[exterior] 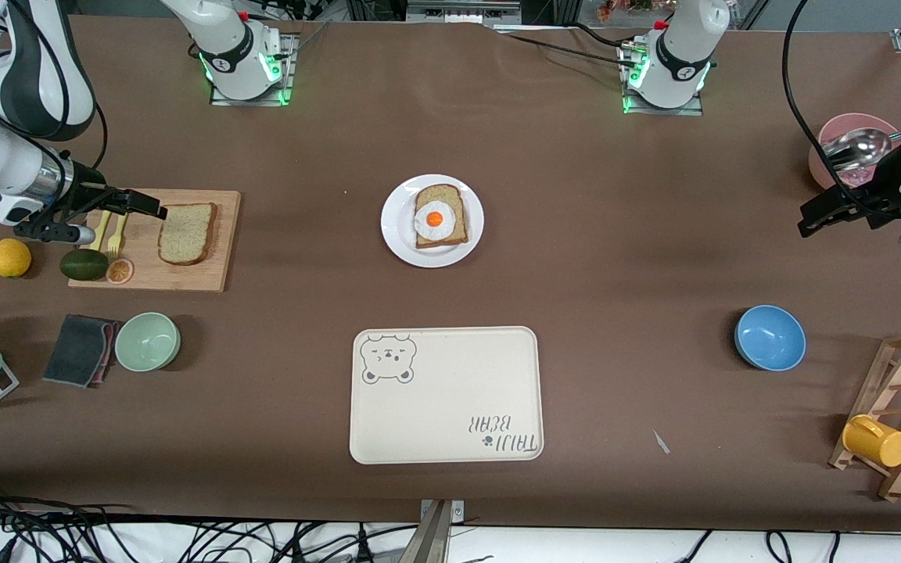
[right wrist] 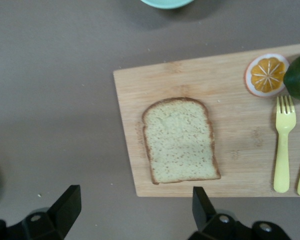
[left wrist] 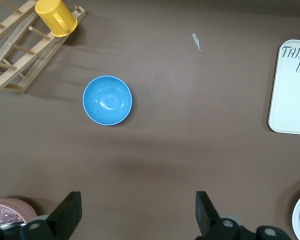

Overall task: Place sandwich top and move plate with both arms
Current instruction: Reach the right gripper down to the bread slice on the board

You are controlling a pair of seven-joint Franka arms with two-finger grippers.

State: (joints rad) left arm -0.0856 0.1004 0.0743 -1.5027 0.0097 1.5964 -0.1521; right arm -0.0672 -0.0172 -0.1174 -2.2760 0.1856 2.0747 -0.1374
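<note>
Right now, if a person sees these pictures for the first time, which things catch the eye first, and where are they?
The white plate at mid-table stands out first, with an egg-topped bread slice on it. Next is the plain bread slice on the wooden board toward the right arm's end, with the open right pincer over the board beside it. The cream bear tray lies nearer the camera than the plate.

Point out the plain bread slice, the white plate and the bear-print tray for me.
plain bread slice (exterior: 187, 233): front view, middle of its crumb face.
white plate (exterior: 397, 228): front view, bare rim beside the egg toast.
bear-print tray (exterior: 450, 391): front view, blank middle of its surface.
</note>
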